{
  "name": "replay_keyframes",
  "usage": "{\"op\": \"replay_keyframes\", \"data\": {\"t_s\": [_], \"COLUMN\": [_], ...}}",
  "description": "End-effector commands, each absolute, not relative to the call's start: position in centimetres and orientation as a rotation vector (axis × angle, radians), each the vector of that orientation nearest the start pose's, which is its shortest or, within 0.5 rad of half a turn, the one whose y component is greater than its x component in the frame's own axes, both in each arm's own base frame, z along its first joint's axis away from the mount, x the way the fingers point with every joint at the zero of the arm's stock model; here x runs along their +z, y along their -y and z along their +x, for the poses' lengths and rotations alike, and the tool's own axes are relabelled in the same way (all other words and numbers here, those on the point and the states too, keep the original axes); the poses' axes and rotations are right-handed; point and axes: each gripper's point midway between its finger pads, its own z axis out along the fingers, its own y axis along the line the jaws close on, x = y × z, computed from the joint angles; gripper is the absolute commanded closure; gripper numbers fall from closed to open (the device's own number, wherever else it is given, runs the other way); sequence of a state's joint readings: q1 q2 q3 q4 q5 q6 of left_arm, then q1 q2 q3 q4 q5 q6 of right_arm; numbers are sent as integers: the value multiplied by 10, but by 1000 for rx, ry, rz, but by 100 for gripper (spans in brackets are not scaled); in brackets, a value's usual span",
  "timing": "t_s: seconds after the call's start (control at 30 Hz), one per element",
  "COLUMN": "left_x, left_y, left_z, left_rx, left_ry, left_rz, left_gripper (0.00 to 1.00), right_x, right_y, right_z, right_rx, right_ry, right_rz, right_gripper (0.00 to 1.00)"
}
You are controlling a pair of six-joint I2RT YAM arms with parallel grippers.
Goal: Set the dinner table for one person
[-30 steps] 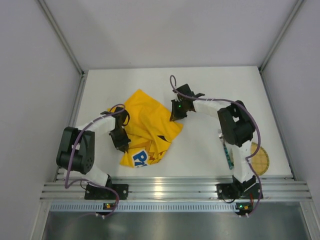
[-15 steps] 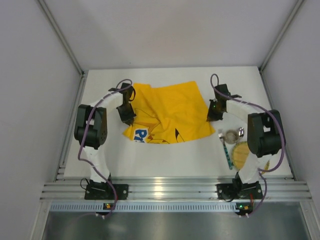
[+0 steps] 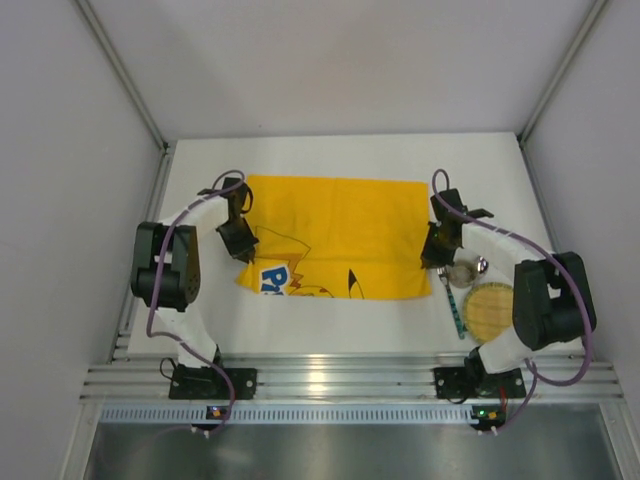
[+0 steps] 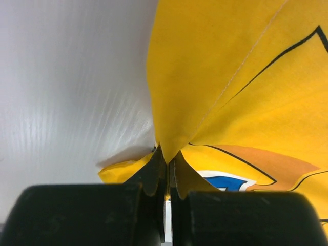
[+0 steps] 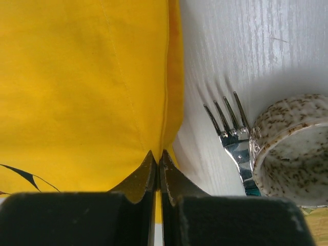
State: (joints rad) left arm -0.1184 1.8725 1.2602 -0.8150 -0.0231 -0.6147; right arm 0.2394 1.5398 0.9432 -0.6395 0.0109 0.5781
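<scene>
A yellow cartoon-printed cloth mat is stretched out over the middle of the white dinner table. My left gripper is shut on the mat's left edge. My right gripper is shut on the mat's right edge. A fork with a teal handle, a small speckled bowl, a spoon and a round bamboo plate lie close to the right of the right gripper. The fork and bowl also show in the right wrist view.
White walls enclose the table on three sides. An aluminium rail runs along the near edge, with both arm bases on it. The bare tabletop shows behind the mat and in front of it.
The right gripper pulled away from the left one, spreading the crumpled mat into a nearly flat rectangle. The right arm swung from the centre to the right, next to the fork and bowl, uncovering the plate.
</scene>
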Motion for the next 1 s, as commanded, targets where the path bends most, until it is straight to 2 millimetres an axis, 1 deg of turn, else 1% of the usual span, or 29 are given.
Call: {"op": "replay_keyframes", "data": {"t_s": [0.0, 0.1, 0.2, 0.23, 0.27, 0.3, 0.33, 0.37, 0.4, 0.43, 0.47, 0.5, 0.53, 0.57, 0.6, 0.63, 0.67, 0.73, 0.8, 0.87, 0.9, 0.93, 0.97], "left_x": [37, 44, 52, 53, 57, 60, 63, 73, 80, 87, 103, 112, 121, 135, 141, 145, 151, 151, 144, 134, 132, 131, 128], "left_y": [22, 20, 20, 20, 20, 21, 21, 21, 19, 18, 18, 18, 17, 17, 17, 18, 19, 23, 24, 28, 29, 30, 32], "left_z": [318, 305, 296, 295, 294, 291, 290, 295, 289, 290, 295, 295, 294, 297, 297, 297, 298, 298, 297, 293, 291, 290, 286], "left_rx": [128, 129, 120, 117, 108, 105, 104, 96, 118, 115, 95, 87, 85, 65, 55, 37, 20, -10, -18, -30, -38, -41, -55], "left_ry": [-2810, -2802, -2791, -2790, -2784, -2787, -2792, -2766, -2777, -2764, -2721, -2702, -2688, -2647, -2631, -2624, -2607, -2606, -2617, -2652, -2659, -2667, -2678], "left_rz": [-803, -811, -811, -811, -803, -806, -797, -796, -798, -799, -793, -788, -782, -770, -759, -754, -744, -734, -721, -725, -724, -723, -715], "left_gripper": [100, 100, 100, 91, 61, 27, 2, 2, 2, 2, 2, 2, 2, 2, 2, 2, 2, 2, 2, 3, 4, 5, 5], "right_x": [46, 47, 44, 41, 41, 39, 39, 43, 46, 57, 64, 72, 90, 98, 107, 122, 128, 138, 137, 125, 121, 113, 109], "right_y": [-63, -64, -63, -62, -59, -60, -59, -59, -58, -57, -55, -54, -55, -53, -52, -53, -51, -48, -42, -35, -34, -33, -36], "right_z": [291, 302, 301, 298, 293, 290, 288, 284, 284, 285, 287, 288, 296, 295, 297, 301, 302, 303, 300, 294, 291, 284, 280], "right_rx": [-18, -23, -48, -62, -75, -75, -79, -75, -78, -72, -78, -84, -66, -71, -71, -57, -67, -79, -120, -149, -148, -150, -127], "right_ry": [-2757, -2765, -2794, -2810, -2826, -2840, -2847, -2848, -2840, -2819, -2802, -2789, -2742, -2734, -2718, -2683, -2667, -2648, -2649, -2682, -2699, -2725, -2742], "right_rz": [452, 424, 401, 401, 404, 400, 395, 395, 389, 380, 373, 357, 345, 338, 312, 298, 295, 268, 256, 265, 262, 257, 249], "right_gripper": [100, 100, 100, 100, 100, 94, 65, 53, 41, 24, 20, 17, 15, 14, 14, 14, 14, 15, 16, 18, 23, 27, 30]}}
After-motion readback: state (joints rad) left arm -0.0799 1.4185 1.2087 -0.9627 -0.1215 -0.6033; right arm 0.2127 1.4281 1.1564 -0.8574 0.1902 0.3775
